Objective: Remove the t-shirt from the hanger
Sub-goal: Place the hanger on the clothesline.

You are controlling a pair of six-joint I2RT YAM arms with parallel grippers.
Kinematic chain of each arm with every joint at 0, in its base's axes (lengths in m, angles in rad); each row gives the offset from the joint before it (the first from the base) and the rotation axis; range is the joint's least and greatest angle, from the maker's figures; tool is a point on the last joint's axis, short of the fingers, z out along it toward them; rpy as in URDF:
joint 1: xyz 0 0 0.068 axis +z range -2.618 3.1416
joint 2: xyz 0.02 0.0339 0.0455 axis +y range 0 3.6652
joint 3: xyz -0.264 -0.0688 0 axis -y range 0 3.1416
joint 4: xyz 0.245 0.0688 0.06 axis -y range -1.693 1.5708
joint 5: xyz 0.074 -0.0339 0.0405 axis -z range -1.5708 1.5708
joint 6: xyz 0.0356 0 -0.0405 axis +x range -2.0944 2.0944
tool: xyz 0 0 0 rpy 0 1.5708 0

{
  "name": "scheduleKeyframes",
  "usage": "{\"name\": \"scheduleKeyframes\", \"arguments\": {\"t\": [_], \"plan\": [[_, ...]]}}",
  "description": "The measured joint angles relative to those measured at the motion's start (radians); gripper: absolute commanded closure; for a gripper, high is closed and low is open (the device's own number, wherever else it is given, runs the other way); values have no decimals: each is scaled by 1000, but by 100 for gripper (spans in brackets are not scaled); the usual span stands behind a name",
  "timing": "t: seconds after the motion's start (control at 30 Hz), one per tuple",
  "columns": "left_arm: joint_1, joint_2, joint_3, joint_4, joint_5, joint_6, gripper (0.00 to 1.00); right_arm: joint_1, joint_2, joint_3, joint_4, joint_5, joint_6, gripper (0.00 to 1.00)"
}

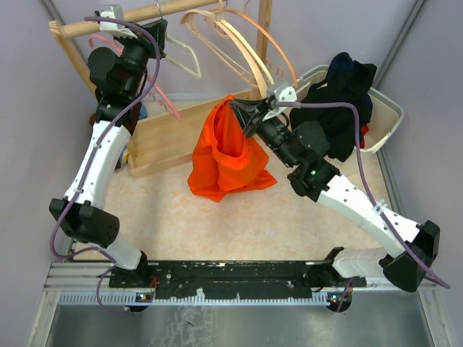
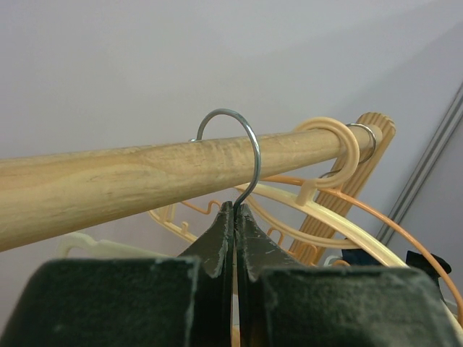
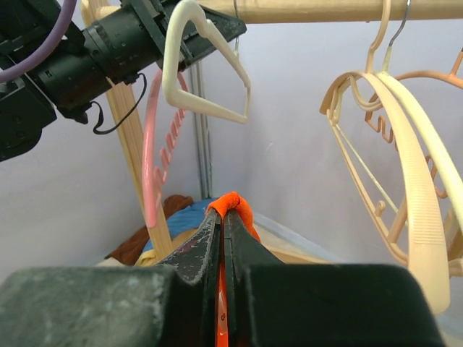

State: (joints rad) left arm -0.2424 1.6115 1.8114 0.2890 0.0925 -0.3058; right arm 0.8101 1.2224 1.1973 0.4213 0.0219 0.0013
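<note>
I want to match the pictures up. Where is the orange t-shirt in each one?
Top external: t-shirt in the middle, hanging from the right gripper.
Left wrist: not in it.
Right wrist: low middle, an orange fold of t-shirt pinched in the gripper.
Shared landmark: the wooden rod, top left, across the middle, then along the top edge.

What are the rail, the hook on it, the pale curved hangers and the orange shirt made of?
Rail: bare wood by the look, tan with grain streaks, matte.
Hook: thin metal wire, silvery, shiny.
Pale hangers: probably moulded plastic, cream, smooth.
Orange t-shirt: soft matte fabric, hanging in loose folds; which fibre cannot be told.
</note>
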Motion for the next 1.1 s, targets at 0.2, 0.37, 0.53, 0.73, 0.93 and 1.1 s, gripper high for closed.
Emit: {"name": "scheduleKeyframes", "arguments": {"t": [0.2, 0.37, 0.53, 0.73, 0.93, 1.1], "plan": [[0, 0, -4, -18, -14, 0, 88, 2, -32, 0, -20, 10, -6, 100], [0, 0, -9, -49, -19, 0, 62, 2, -64, 23, -82, 47, -35, 100], [0, -19, -48, -65, -23, 0, 33, 2, -64, 113, -139, 122, -99, 100], [0, -72, -88, -109, 4, 0, 19, -8, -64, 262, -216, 222, -163, 100], [0, -201, -166, -118, 70, 0, 16, -61, -64, 374, -245, 307, -204, 100], [0, -304, -208, -117, 105, 0, 16, -118, -48, 424, -270, 359, -238, 100]]}}
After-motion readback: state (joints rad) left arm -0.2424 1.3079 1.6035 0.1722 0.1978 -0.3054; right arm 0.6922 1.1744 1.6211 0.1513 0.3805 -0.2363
